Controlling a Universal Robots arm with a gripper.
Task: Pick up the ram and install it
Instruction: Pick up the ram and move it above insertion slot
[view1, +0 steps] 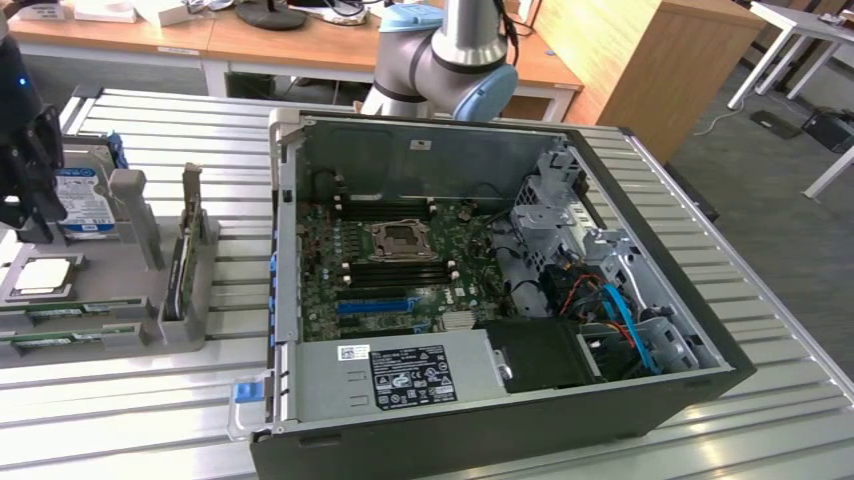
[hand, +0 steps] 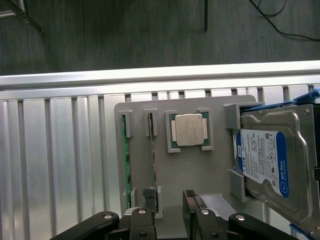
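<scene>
Your end effector (hand: 168, 196) hangs at the far left edge of the exterior view, above the grey holder (view1: 174, 300) on the slatted bench (view1: 134, 420). In the wrist view its jaws stand apart with nothing between them. The ram (view1: 74, 339) sits in the lower left of the exterior view. It stands on its long edge in a holder slot, with a second stick (view1: 80, 313) just beside it. A processor (view1: 47, 275) and a hard drive (view1: 80, 200) occupy the bays beyond. Treat the ram as light, thin and stiff along its length, but fragile: it will likely flex or crack if you twist it, and the chips on its faces should not take pressure. Its faces are probably smooth, so a shallow pinch may slip. Your best hold looks like the exposed upper edge near the middle of its length, squeezing squarely across its thickness so it lifts straight from the slot without tilting. The open computer case (view1: 694, 390) lies across the centre and right of the frame, well apart from the holder.
</scene>
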